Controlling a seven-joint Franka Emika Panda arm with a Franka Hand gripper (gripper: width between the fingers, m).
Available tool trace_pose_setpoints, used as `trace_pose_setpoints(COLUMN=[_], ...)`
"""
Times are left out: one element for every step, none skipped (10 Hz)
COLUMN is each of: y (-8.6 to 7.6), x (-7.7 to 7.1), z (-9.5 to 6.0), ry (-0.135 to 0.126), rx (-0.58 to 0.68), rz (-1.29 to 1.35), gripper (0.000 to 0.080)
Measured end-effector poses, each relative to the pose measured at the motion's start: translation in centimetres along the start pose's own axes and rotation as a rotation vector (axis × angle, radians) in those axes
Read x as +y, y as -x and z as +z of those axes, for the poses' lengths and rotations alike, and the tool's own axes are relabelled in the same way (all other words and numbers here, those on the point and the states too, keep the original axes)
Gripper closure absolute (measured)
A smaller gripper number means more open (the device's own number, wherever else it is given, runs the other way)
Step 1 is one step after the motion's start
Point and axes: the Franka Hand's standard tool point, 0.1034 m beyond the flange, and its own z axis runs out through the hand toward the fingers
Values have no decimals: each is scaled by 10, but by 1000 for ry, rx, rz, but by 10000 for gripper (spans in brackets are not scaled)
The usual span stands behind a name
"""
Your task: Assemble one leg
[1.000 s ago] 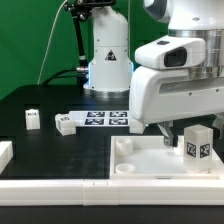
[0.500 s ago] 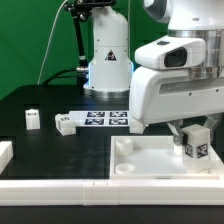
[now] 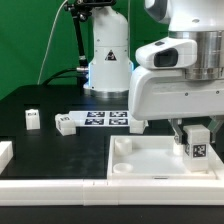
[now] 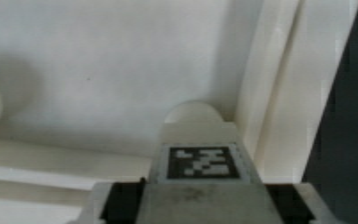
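Observation:
My gripper (image 3: pixel 195 133) is shut on a leg (image 3: pixel 195 146), a small white block with a black-and-white tag on its face. It holds the leg upright in the wide white tray (image 3: pixel 140 160), near the tray's corner on the exterior view's right. In the wrist view the leg (image 4: pixel 202 160) sits between my two dark fingers (image 4: pixel 123 200), its rounded end pointing at the tray floor (image 4: pixel 105 90) beside the tray's raised wall (image 4: pixel 282 80). Two more legs (image 3: pixel 33 119) (image 3: pixel 65 124) lie on the black table at the exterior view's left.
The marker board (image 3: pixel 105 119) lies on the table behind the tray. A white part (image 3: pixel 4 153) sits at the exterior view's left edge. A white rail (image 3: pixel 60 185) runs along the table's front. The robot base (image 3: pixel 108 55) stands at the back.
My gripper has closed on the leg near the tray's corner on the exterior view's right. The tray has shifted slightly to that view's left; the other parts have not moved.

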Motion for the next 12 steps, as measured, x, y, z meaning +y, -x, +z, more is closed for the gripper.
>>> trace_pose_setpoints(y=[1, 1, 2, 2, 3, 3, 3, 4, 3, 3, 3, 3], x=[-1, -1, -2, -3, -4, -5, -6, -7, -7, -7, -7, -7], z=[1, 2, 2, 3, 3, 3, 3, 3, 3, 3, 3, 3], ry=[0, -4, -15, -27, -43, -48, -61, -60, -70, -75, -76, -76], rx=[-1, 6, 7, 14, 18, 15, 5, -1, -10, -16, -17, -17], rz=[127, 223, 354, 477, 635, 741, 851, 898, 1002, 1062, 1076, 1054], gripper=[509, 509, 509, 509, 509, 509, 509, 509, 509, 509, 425, 425])
